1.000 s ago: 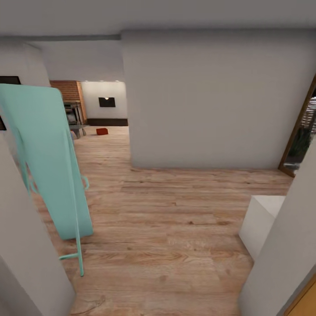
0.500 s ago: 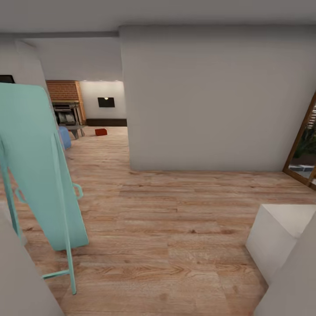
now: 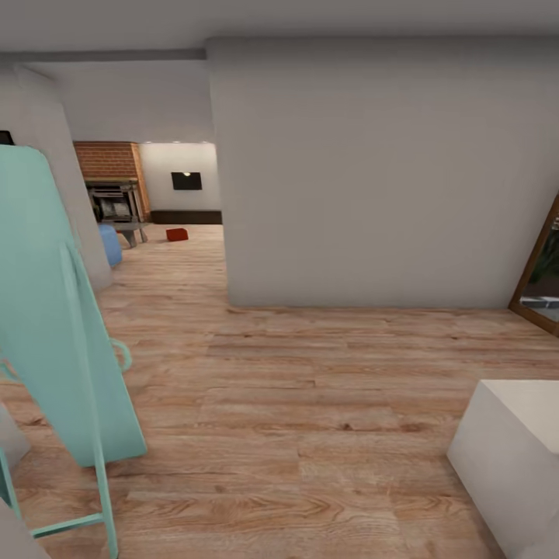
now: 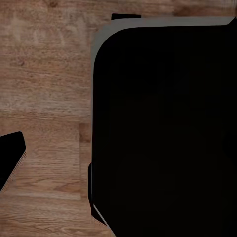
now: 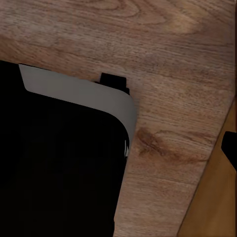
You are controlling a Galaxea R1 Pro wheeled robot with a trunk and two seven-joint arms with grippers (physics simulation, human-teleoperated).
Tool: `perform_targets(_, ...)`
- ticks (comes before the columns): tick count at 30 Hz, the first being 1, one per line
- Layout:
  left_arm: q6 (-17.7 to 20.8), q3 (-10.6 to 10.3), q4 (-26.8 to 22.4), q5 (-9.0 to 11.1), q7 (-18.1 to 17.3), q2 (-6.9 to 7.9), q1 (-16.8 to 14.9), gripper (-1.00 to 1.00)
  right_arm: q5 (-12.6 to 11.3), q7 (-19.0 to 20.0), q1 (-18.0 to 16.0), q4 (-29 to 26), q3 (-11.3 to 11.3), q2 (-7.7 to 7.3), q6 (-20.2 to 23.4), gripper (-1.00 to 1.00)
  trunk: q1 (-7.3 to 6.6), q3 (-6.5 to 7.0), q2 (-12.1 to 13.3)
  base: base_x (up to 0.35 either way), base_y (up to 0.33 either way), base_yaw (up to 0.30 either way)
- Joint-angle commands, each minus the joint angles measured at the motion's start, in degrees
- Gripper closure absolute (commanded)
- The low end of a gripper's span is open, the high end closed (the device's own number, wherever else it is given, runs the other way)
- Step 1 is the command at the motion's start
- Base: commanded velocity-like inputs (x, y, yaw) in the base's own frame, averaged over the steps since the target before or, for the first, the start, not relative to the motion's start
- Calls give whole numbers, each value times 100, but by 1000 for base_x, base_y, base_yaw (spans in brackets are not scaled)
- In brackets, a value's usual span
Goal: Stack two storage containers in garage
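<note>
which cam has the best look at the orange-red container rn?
Head view. The storage container sits small and far off on the wood plank floor, through the opening beside the brick fireplace. Both wrist views look down at floor planks and the robot's dark body instead.

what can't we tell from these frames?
- Second storage container: head view shows one small red container far down the hall; the grey wall blocks the rest of that room.
- Hand states: both wrist views are mostly covered by a black body, with wood floor beside it; fingers unreadable.
- Turquoise stand: cut off by the left edge.
- White block: cut off at the lower right corner.
</note>
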Motion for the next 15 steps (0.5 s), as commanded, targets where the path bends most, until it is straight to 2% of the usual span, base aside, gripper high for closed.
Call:
perform_targets(1,-6,12,-6,13,8,-1,1,-100,-60,32,-3,15,47,3,-22,-100,3,-5,-2,320,0,0)
perform_targets(15,-7,10,-6,14,8,-1,1,-100,-117,32,-3,15,33,3,-22,-100,3,-5,-2,320,0,0)
